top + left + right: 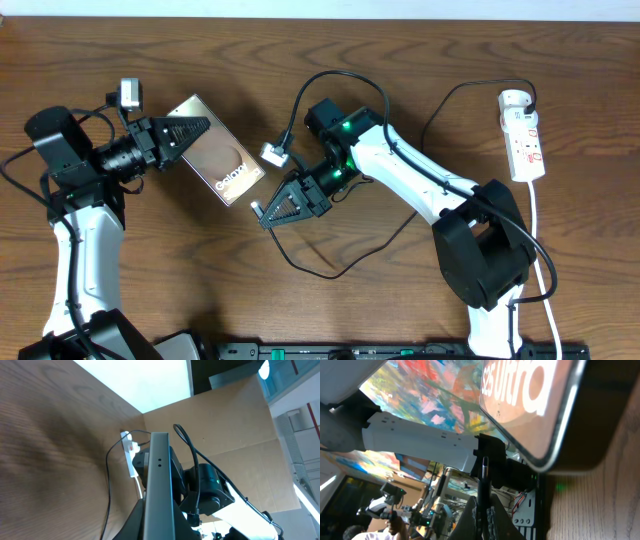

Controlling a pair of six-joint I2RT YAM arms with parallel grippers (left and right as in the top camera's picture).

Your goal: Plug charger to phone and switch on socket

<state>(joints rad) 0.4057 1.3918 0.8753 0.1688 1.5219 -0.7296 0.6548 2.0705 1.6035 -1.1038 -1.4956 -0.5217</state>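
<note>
The right claw [262, 213] is pinched together on the tip of the long thin black charger cable [484, 475], which shows in its wrist view as a slim black stem standing between the fingers. The rest of that cable trails in a loose loop across the brown wooden table [400, 50] under the right arm.

Just beside that claw, up and to its left in the overhead view, lies the near short end of the flat bronze-gold smartphone [225, 160] with white lettering on its glossy screen. The phone's long axis runs on the diagonal, from that near end away toward the left arm. The connector therefore probably has to travel along that diagonal into the near short end, and the claw looks angled across it for now. The right arm is the nearer one and already has the tip. No port is visible in any view, so the fit cannot be judged.

At the phone's far end, the left claw [198, 130] is clamped on the phone's edge, steadying it.

Well apart, at the table's far right, sits the white elongated power strip with red markings [526, 140]. Its switch position is too small to read.
</note>
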